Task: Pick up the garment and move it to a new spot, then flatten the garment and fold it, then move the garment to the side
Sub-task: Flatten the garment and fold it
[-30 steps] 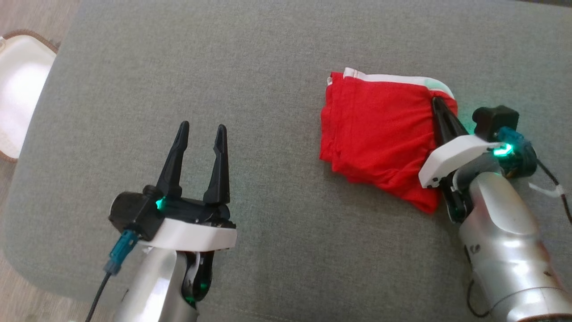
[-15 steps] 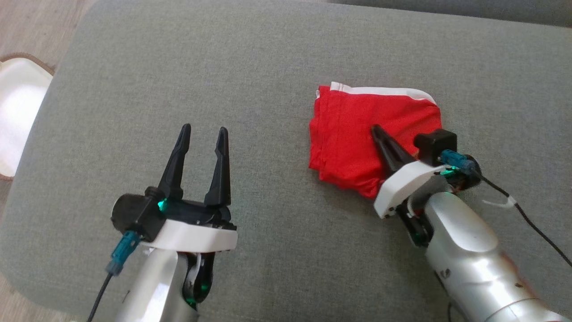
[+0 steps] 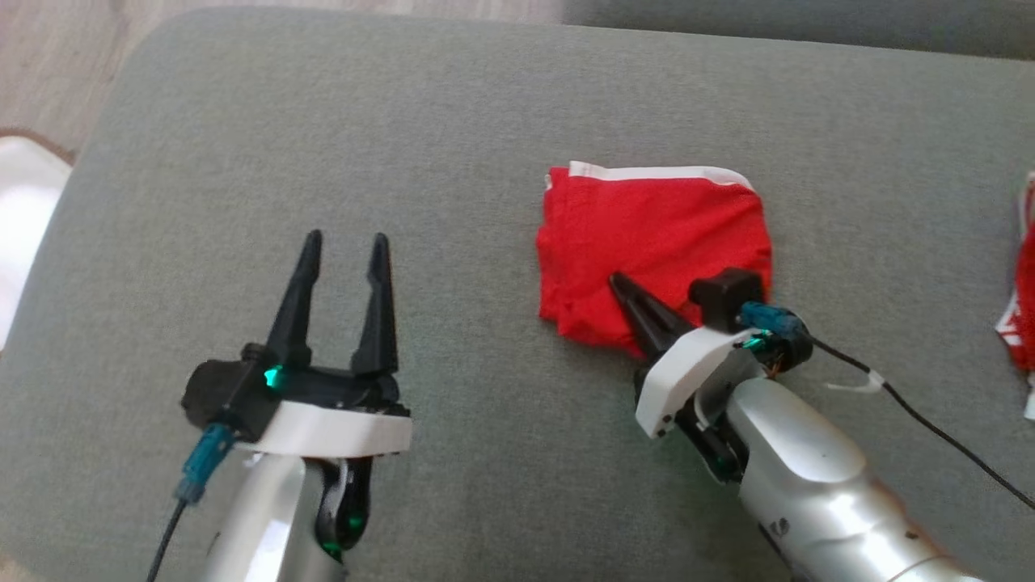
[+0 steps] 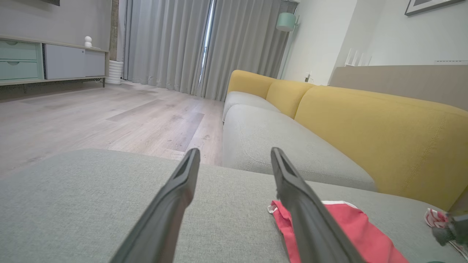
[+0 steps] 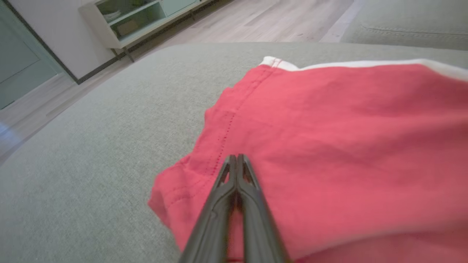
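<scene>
Right tool (image 3: 618,281) has slid across: its fingers are pressed tight together and now lie over the lower middle of the folded red garment (image 3: 655,234), where 1 second ago they sat at its right edge by the white band! The garment lies on the grey cushion (image 3: 453,121), right of centre, and as the head camera swings a red-and-white cloth (image 3: 1023,299) has crept in at the far right. Left tool (image 3: 345,238) stays at lower left, fingers spread wide.
</scene>
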### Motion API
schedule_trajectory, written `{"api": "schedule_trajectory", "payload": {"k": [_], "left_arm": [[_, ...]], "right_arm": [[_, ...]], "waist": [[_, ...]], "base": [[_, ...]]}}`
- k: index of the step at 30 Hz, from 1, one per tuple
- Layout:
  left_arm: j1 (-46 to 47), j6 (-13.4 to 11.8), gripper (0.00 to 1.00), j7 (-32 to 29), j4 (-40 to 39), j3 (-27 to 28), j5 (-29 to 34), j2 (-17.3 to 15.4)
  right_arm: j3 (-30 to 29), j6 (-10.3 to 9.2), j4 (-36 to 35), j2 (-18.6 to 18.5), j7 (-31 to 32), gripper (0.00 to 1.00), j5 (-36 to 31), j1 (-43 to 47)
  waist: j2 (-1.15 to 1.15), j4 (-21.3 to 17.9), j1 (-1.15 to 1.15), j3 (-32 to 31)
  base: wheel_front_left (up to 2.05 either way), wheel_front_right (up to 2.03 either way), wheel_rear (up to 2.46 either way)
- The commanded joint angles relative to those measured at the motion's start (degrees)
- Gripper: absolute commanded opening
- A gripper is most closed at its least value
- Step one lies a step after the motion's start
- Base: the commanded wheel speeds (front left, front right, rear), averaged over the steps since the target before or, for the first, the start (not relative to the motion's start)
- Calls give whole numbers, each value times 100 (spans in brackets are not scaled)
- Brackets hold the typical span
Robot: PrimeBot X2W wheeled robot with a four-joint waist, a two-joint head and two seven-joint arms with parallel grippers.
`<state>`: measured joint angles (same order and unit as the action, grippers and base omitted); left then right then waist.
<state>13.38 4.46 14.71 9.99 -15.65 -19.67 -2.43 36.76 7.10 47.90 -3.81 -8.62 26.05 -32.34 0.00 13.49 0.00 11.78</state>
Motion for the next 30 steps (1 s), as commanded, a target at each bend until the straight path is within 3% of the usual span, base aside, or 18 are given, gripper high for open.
{"api": "schedule_trajectory", "payload": {"k": [1,5,10,17,18,19,20,24,30], "left_arm": [[37,-47,100,29,-204,282,54,-44],[8,-7,100,29,-223,416,135,-44],[-27,31,100,29,-288,523,176,-44],[-105,24,100,29,-337,565,231,-44],[-114,19,100,29,-338,564,219,-44],[-126,16,100,29,-334,563,198,-44],[-149,20,100,29,-312,559,178,-44],[-271,60,100,29,-170,563,213,-44],[-356,33,100,29,-151,613,51,-44]], "right_arm": [[3,39,-173,92,-148,0,33,-146],[-424,39,-285,19,-450,0,-56,-200],[-1426,39,-627,-168,-618,0,-543,73],[-2817,39,-1768,-41,-635,0,-1466,913],[-2994,39,-2011,-2,-636,5,-1579,1077],[-3128,39,-2238,29,-636,48,-1693,1239],[-3242,39,-2446,53,-636,100,-1789,1395],[-3428,39,-2998,88,-637,100,-1752,1914],[-3455,39,-3195,91,-637,100,-1509,2235]], "waist": [[0,-106,0,-35],[0,-337,0,-119],[0,-648,0,-234],[0,-965,0,-318],[0,-998,0,-326],[0,-1027,0,-338],[0,-1053,0,-353],[0,-1109,0,-402],[0,-1107,0,-433]], "base": [[0,0,0],[0,0,0],[0,0,0],[0,0,0],[0,0,0],[0,0,0],[0,0,0],[0,0,0],[0,0,0]]}}
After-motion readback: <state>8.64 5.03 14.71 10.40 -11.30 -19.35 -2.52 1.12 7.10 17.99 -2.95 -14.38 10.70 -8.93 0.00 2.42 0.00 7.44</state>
